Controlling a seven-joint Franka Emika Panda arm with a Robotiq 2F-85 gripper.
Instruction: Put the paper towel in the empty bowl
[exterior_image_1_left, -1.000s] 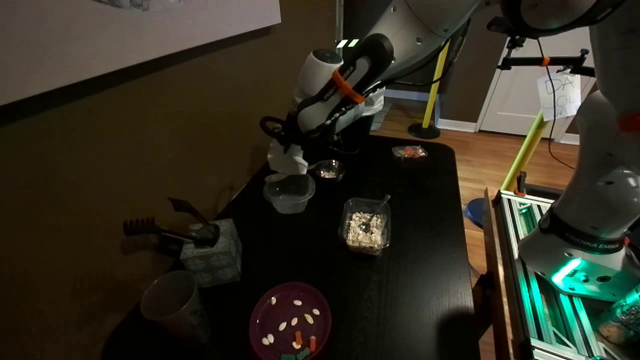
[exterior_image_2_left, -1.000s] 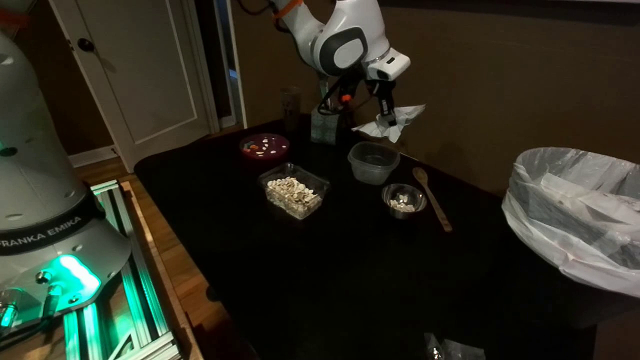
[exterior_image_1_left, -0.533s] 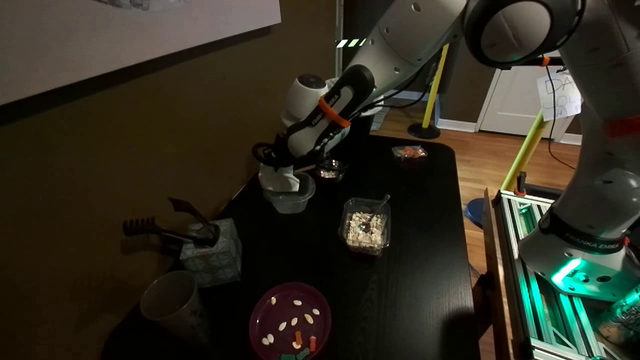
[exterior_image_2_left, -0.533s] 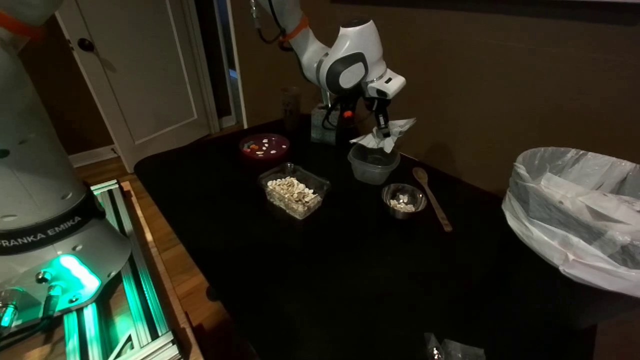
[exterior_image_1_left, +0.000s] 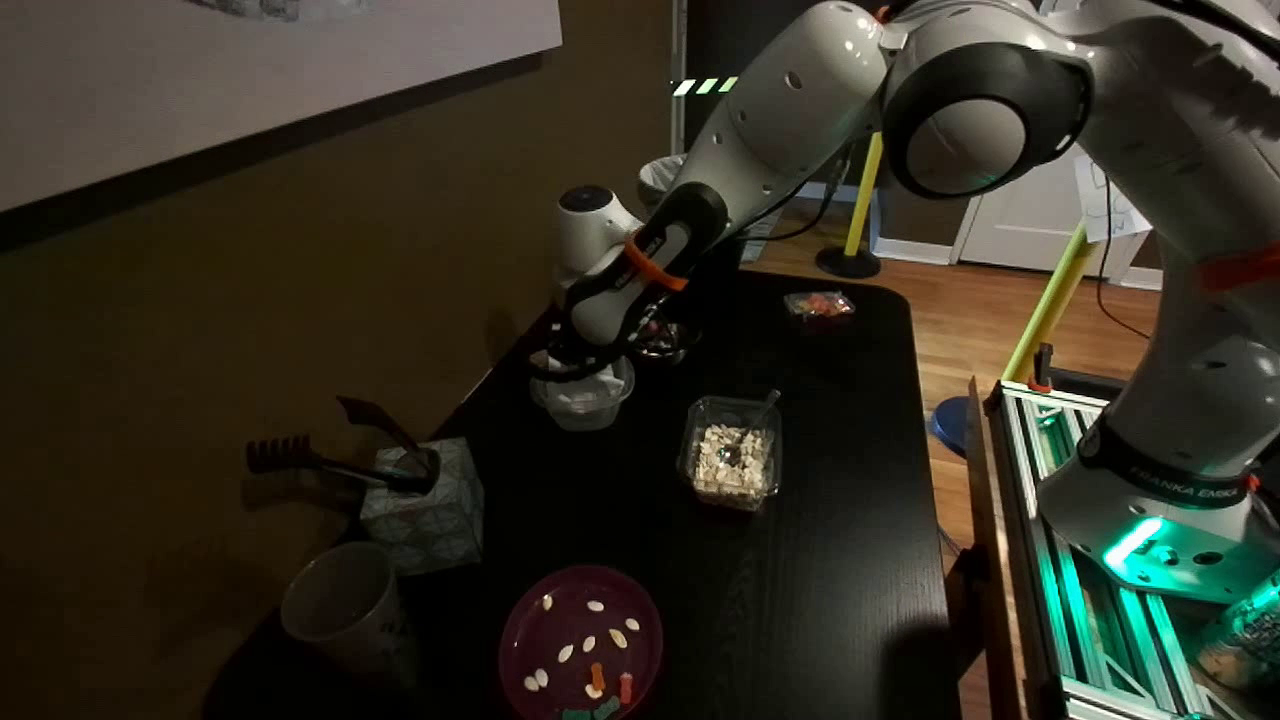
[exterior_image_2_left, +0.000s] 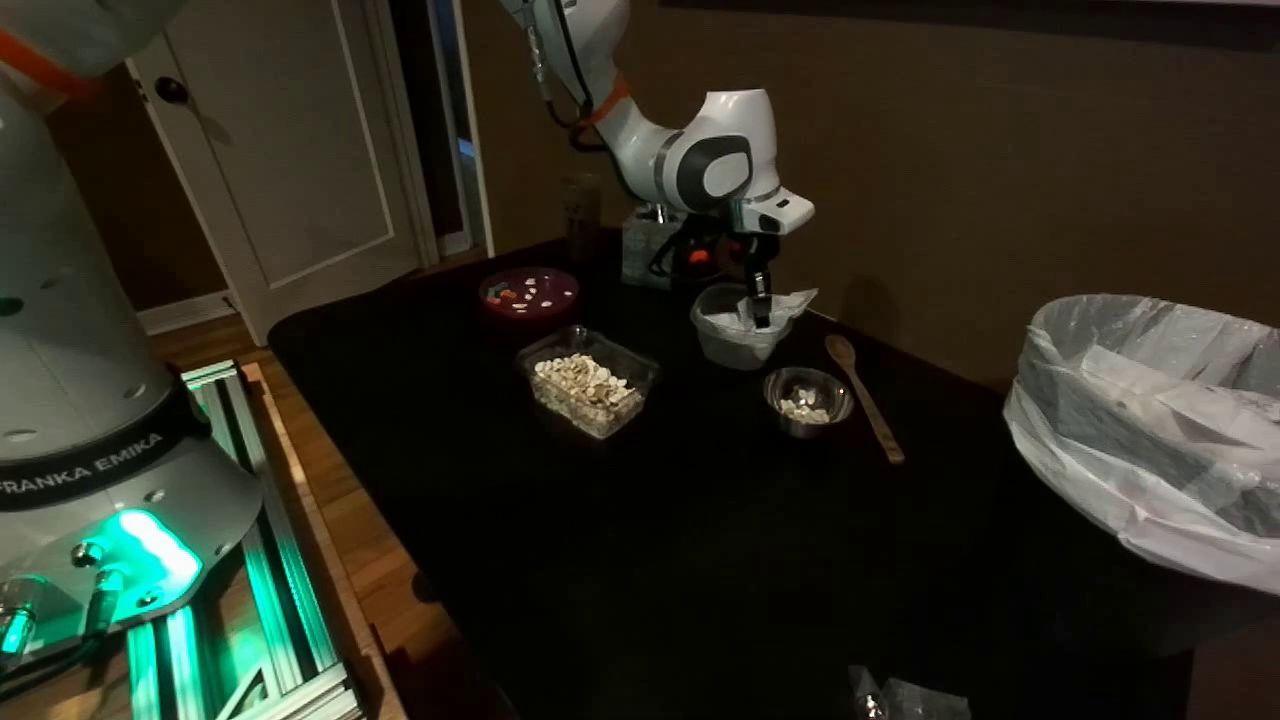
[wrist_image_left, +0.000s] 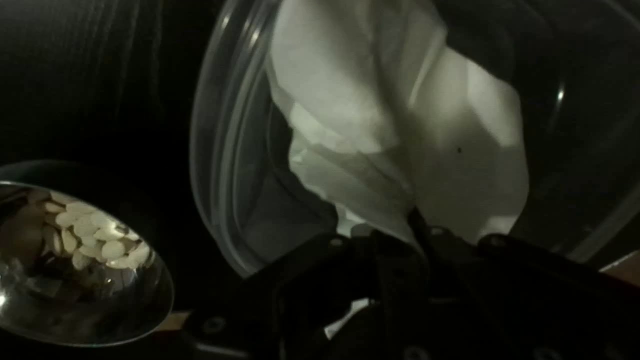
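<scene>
The white crumpled paper towel (wrist_image_left: 345, 90) is pinched between the fingers of my gripper (wrist_image_left: 416, 230), which is shut on it. The towel hangs down inside the clear plastic bowl (wrist_image_left: 212, 200); nothing else shows in that bowl. In an exterior view my gripper (exterior_image_2_left: 762, 315) is at the rim level of the bowl (exterior_image_2_left: 738, 352), and one corner of the towel (exterior_image_2_left: 798, 302) sticks out over the rim on the wall side. In an exterior view the arm hides most of the towel (exterior_image_1_left: 608, 376) above the bowl (exterior_image_1_left: 582, 412).
A small shiny bowl of seeds (exterior_image_2_left: 806, 412) and a wooden spoon (exterior_image_2_left: 872, 415) lie close by. A clear tray of seeds (exterior_image_2_left: 588, 392), a purple dish (exterior_image_1_left: 580, 645), a tissue box with utensils (exterior_image_1_left: 425, 520), a cup (exterior_image_1_left: 345, 610) and a lined bin (exterior_image_2_left: 1120, 500) also stand around. The wall is behind the bowl.
My gripper has moved down with the towel, from above the bowl to its rim. The towel's lower part has gone inside the bowl. The bowl has shifted very slightly.
</scene>
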